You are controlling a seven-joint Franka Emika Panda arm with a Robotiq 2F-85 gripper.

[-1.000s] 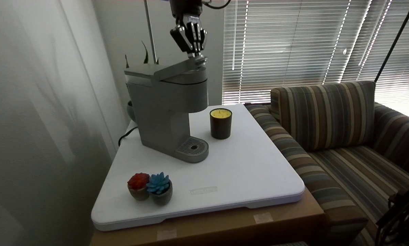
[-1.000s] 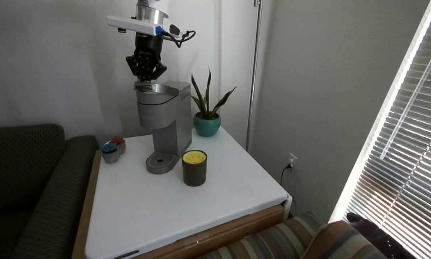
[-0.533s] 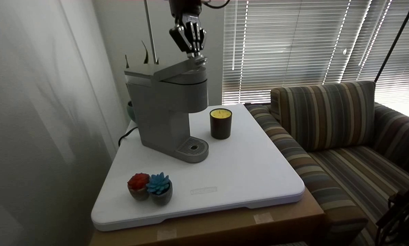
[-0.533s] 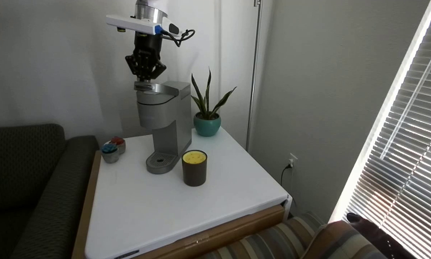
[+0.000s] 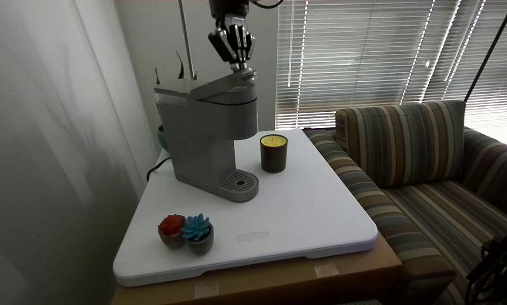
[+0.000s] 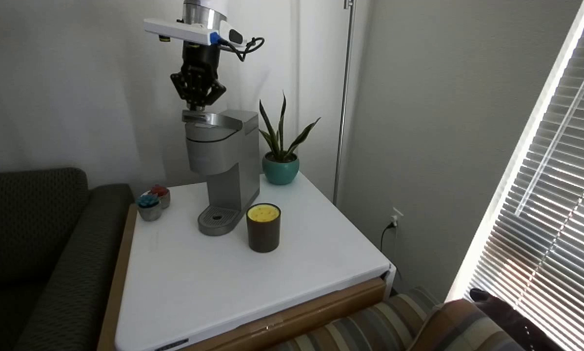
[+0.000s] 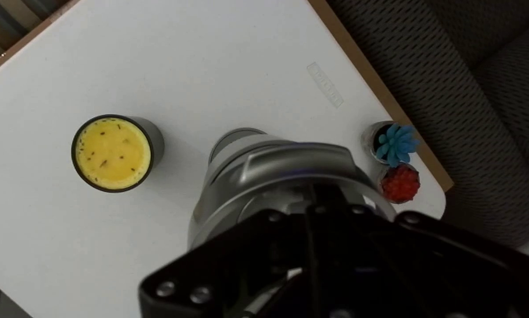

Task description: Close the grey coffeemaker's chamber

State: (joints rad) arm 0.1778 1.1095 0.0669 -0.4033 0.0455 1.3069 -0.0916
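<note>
The grey coffeemaker [image 5: 202, 135] stands upright at the back of the white table, and it shows in both exterior views [image 6: 213, 158]. Its chamber lid [image 5: 223, 87] is tilted, its front end raised above the head with a gap beneath; it also shows in an exterior view [image 6: 218, 120] and the wrist view [image 7: 299, 161]. My gripper [image 5: 239, 66] points down over the lid's front end, fingers together with nothing seen between them. In an exterior view [image 6: 195, 107] the fingertips are at the lid's top; I cannot tell if they touch. In the wrist view [image 7: 328, 192] the fingers hide part of the lid.
A dark cup with a yellow top [image 5: 273, 153] stands beside the coffeemaker's drip base [image 5: 238, 185]. Two small potted succulents [image 5: 185, 233] sit near the table's edge. A teal-potted plant [image 6: 280, 168] stands behind the machine. A striped armchair [image 5: 401, 144] adjoins the table [image 5: 304, 212].
My gripper has stayed above the lid's front end. The lid and the coffeemaker have not visibly moved.
</note>
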